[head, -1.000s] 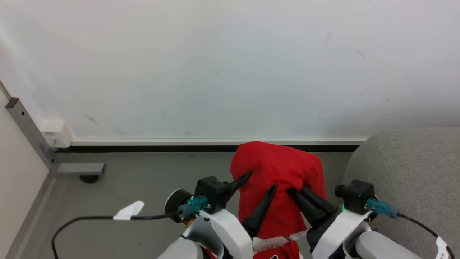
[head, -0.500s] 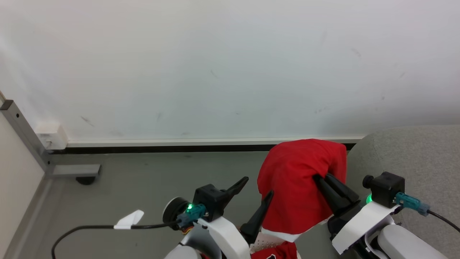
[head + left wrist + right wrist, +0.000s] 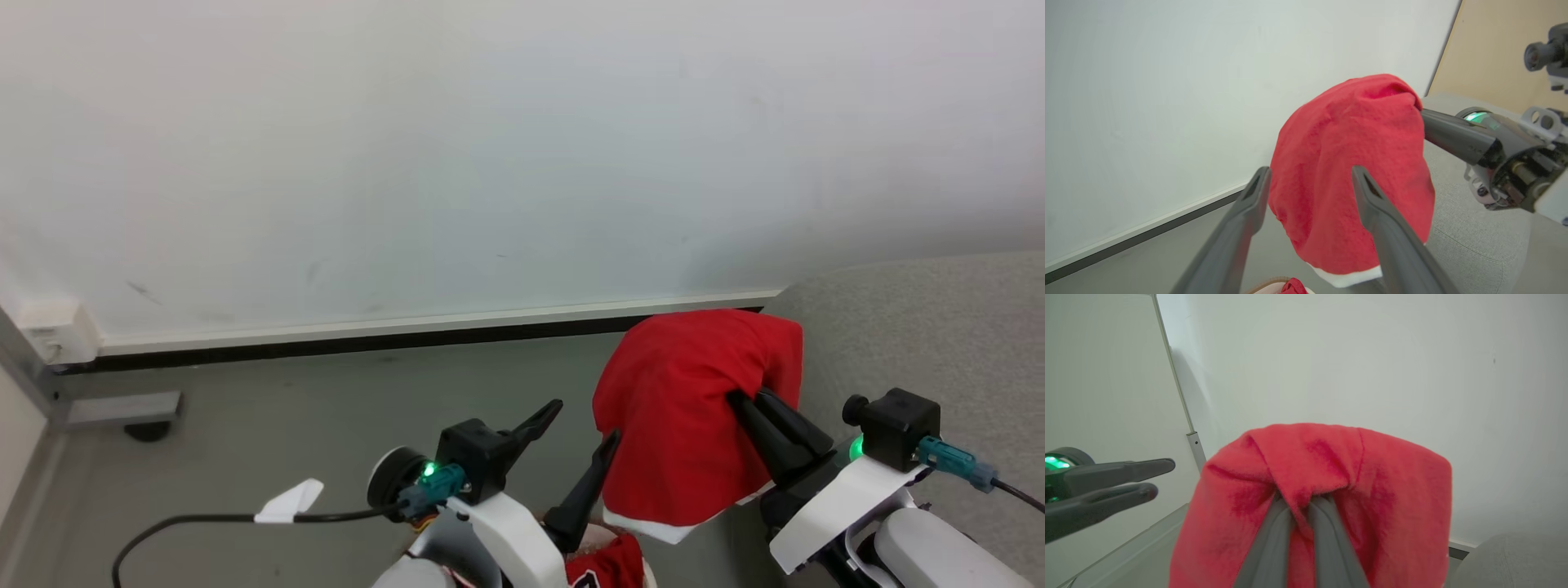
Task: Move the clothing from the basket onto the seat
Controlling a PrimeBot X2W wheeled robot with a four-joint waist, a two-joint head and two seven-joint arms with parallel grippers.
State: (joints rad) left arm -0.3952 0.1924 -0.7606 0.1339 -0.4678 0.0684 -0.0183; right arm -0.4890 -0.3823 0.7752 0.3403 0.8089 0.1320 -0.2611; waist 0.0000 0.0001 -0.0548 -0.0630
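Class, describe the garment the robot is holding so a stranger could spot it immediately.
Find the grey seat at the right, by the white wall. Just left of it, the right gripper pinches a plain red garment in mid-air. Unlike the red piece below, it hangs free, edged in white.

Two garments: plain red garment (image 3: 686,408), red jersey (image 3: 604,567); a pair: left end effector (image 3: 586,420), right end effector (image 3: 747,398); one seat (image 3: 922,327)

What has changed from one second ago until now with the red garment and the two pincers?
The right pincer, shut on the red garment, carried it to the robot's right, towards the seat. The cloth came away from the left pincer, whose fingers stand open and apart from it. The camera turned right. The right grip stayed unchanged.
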